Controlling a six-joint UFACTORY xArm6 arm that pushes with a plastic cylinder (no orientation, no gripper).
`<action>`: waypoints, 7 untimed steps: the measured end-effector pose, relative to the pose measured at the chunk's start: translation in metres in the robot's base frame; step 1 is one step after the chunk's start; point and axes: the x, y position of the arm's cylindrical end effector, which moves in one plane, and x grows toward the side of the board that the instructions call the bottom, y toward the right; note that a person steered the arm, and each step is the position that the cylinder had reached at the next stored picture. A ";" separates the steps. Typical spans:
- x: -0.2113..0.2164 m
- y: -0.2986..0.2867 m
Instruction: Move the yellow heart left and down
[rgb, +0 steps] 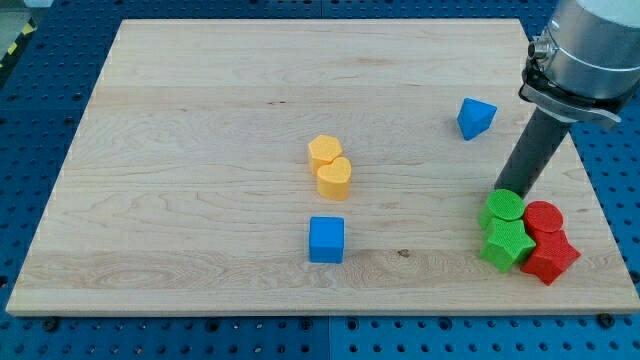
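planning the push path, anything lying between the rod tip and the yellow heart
In the camera view nothing lies between: only bare wooden board separates my tip, which is by the green blocks, from the yellow heart-shaped block. The blue triangular block sits above that line.

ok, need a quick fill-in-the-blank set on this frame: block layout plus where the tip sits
1. The yellow heart touches a second block, also coloured ____.
2. The blue cube lies toward the view's ____ from the yellow heart.
3. My tip sits at the top edge of the ____ cylinder, far to the view's right of the heart.
4. Beside the green star lie two ____ blocks.

Missing words: yellow; bottom; green; red
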 end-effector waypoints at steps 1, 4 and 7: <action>-0.016 -0.009; -0.050 -0.054; -0.052 -0.069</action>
